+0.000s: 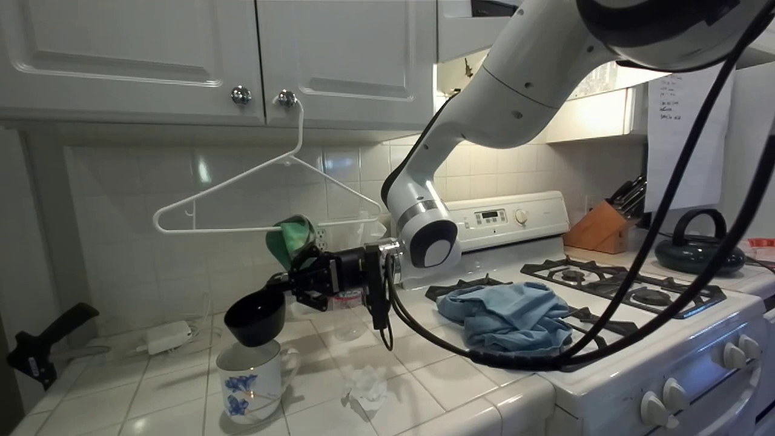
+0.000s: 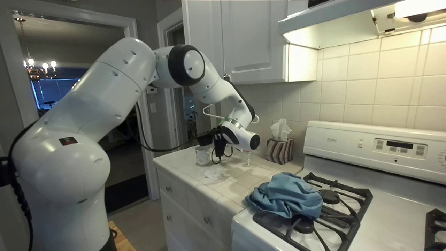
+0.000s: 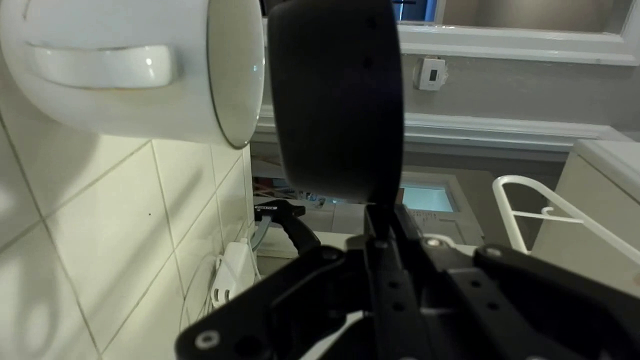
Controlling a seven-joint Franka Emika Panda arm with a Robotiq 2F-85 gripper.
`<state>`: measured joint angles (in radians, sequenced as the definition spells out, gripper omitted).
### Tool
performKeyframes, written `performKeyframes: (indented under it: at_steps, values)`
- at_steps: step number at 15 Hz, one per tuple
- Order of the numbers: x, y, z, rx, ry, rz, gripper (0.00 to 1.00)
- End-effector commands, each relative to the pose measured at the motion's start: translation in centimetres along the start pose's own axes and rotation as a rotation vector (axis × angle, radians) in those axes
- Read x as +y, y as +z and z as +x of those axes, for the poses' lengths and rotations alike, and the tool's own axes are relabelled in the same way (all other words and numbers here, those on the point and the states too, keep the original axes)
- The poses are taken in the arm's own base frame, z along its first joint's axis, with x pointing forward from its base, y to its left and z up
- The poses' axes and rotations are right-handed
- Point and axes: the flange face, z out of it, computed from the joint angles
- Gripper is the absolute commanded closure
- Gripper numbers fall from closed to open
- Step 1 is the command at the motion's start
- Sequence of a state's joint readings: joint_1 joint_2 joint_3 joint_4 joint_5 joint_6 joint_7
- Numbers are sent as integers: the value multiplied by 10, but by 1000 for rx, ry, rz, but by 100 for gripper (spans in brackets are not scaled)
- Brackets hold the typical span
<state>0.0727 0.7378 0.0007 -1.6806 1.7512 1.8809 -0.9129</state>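
In an exterior view, got black cup [image 1: 254,316] gripped by its handle in end effector [image 1: 288,282]. Looks deep, bowl-shaped, dark inside and out, with round mouth; tilted, handle side higher. Can't make out contents. Hangs right over mouth of white mug [image 1: 251,387], printed with blue flowers and set upright on tiled worktop [image 1: 166,393]. Can also see crumpled tissue [image 1: 369,389] near mug, white hanger [image 1: 236,229] hooked on cupboard knob [image 1: 286,99], blue cloth [image 1: 511,315] heaped on stove [image 1: 505,236].

In an exterior view, can pick out striped tissue box [image 2: 279,151] on worktop, well apart from cup, and, near box, clear ribbed jar [image 2: 247,158]. Shows cup small, as a dark patch just above mug, merging with end effector. Can't read finger spacing from here.

In wrist view, turned sideways, see cup up close: matte black, smooth, plain sides, dull sheen near one edge, tapering slightly toward mug. Have fingers [image 3: 392,277] nearly together, clamped on thin handle, leaving just handle thickness between. Can see narrow gap from cup to mug rim. Can spot black-handled tool [image 3: 287,220] and white adapter [image 3: 234,270] beyond, plus thermostat [image 3: 431,74] in background.
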Motion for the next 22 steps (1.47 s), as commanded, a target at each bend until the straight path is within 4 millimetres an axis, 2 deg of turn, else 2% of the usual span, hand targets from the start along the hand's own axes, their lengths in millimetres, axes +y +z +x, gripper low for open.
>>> performKeyframes:
  at_steps: [1,8,22]
  values:
    - [-6,15,7,-4,-54,-28,99]
    - [-17,24,13,0,-107,-87,99]
    - [-22,-1,16,-18,-124,-162,99]
